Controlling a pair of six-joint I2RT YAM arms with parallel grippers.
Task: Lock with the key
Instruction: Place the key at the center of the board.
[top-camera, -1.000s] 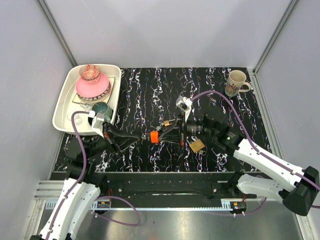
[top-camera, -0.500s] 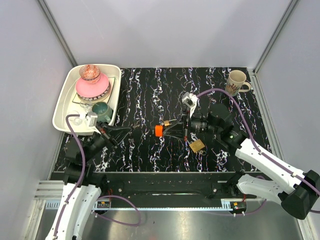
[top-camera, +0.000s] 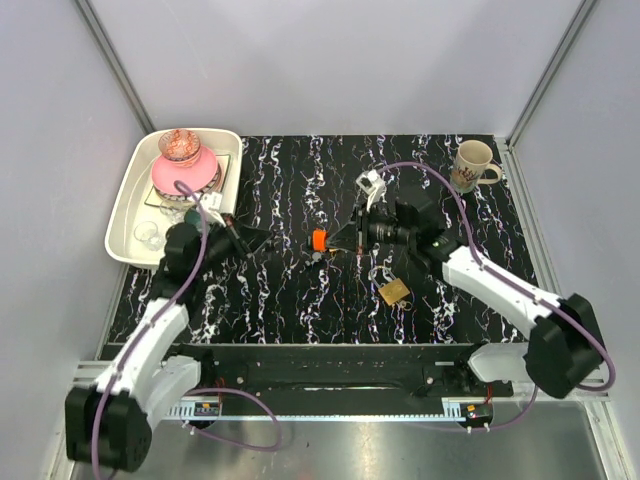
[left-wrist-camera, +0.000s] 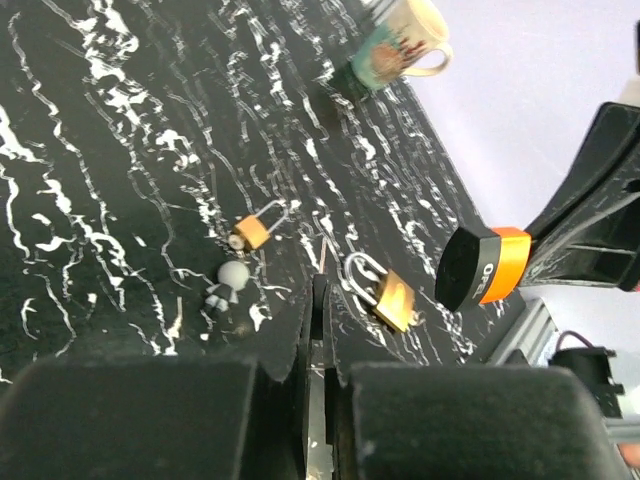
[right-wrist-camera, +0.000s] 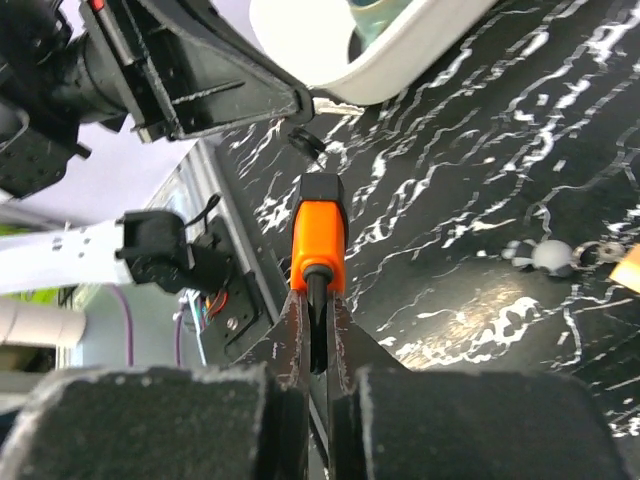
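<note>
The small orange-and-black padlock sits clamped by its shackle between the fingers of the right gripper, over the middle of the black, white-veined tabletop. Its long axis runs in line with those fingers, the orange body outward and pointing at the left gripper, whose fingers are pressed together on a small, thin key. A large brass padlock and a smaller brass padlock lie on the table nearby. A cream ceramic mug stands at the far right corner.
</note>
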